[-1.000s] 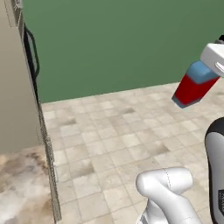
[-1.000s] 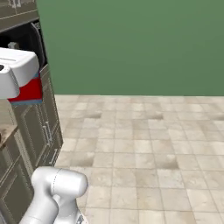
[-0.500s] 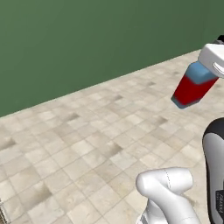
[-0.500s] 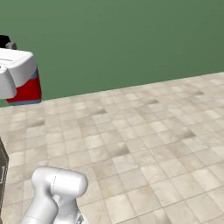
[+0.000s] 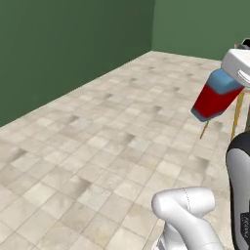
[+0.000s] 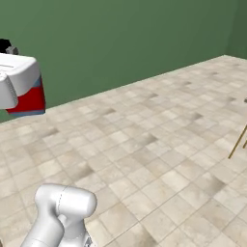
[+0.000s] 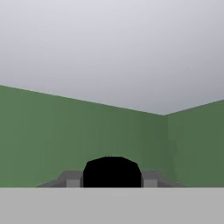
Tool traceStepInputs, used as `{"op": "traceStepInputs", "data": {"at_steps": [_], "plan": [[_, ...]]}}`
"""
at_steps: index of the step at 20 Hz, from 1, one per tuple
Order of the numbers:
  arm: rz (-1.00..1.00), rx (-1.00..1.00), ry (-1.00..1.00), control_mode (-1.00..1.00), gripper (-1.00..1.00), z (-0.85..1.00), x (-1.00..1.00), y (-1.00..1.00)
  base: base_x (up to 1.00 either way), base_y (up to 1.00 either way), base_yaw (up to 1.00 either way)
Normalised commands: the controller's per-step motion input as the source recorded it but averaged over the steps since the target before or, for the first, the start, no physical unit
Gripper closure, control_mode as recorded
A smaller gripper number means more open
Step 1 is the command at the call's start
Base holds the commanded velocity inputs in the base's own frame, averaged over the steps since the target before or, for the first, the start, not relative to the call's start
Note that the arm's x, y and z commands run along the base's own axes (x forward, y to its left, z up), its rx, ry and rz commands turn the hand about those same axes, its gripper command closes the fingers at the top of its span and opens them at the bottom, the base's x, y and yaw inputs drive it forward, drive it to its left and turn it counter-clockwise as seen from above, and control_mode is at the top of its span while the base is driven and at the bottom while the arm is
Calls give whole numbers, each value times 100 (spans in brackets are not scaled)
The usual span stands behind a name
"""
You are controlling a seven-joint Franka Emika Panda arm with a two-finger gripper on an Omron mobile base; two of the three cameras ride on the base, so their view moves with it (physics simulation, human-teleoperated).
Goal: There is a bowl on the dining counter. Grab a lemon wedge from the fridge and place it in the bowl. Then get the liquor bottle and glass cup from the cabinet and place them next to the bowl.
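The liquor bottle (image 5: 215, 96) is up in the air, carried by the hand (image 5: 238, 68). In the left base view you see its blue shoulder and red body hanging tilted under the white hand, with the bottom pointing down toward the floor (image 5: 97, 146). In the right base view the same bottle (image 6: 30, 99) shows as a red block just behind the white hand (image 6: 14, 79). In the hand view the black cap (image 7: 112, 171) sits between the two grey fingers (image 7: 72, 179), so the hand is pinching the bottle near its top.

Around it there is tiled floor and the green wall (image 6: 120, 43). Thin yellow legs (image 5: 238, 114), probably of a stool, stand just beyond the bottle at the right edge of the left base view, and one leg (image 6: 237, 142) also shows at the right edge of the right base view. The bowl and the bench are not visible to you now, so I judge the bottle is on its way there.

What can go wrong: the bottle is held high and leaning, only by its upper part. If the base turns quickly, the heavy bottom could swing and slip out, and it would fall on hard tiles. Also the stool legs are near; a wide swing could knock the bottle against them. Please go slowly and keep the grip firm.
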Motion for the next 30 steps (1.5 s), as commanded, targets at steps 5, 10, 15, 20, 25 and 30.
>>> {"op": "traceStepInputs", "data": {"at_steps": [5, 10, 15, 20, 25, 30], "plan": [[0, 0, 0, 100, 100, 0, 0, 0, 82, -3, -49], [0, 0, 0, 100, 100, 0, 0, 0, 97, 7, -47], [0, 0, 0, 100, 100, 0, 0, 0, 100, 24, -45], [0, 0, 0, 100, 100, 0, 0, 0, 100, 36, -43], [0, 0, 0, 100, 100, 0, 0, 0, 100, 61, -42], [0, 0, 0, 100, 100, 0, 0, 0, 95, 79, -39]]}}
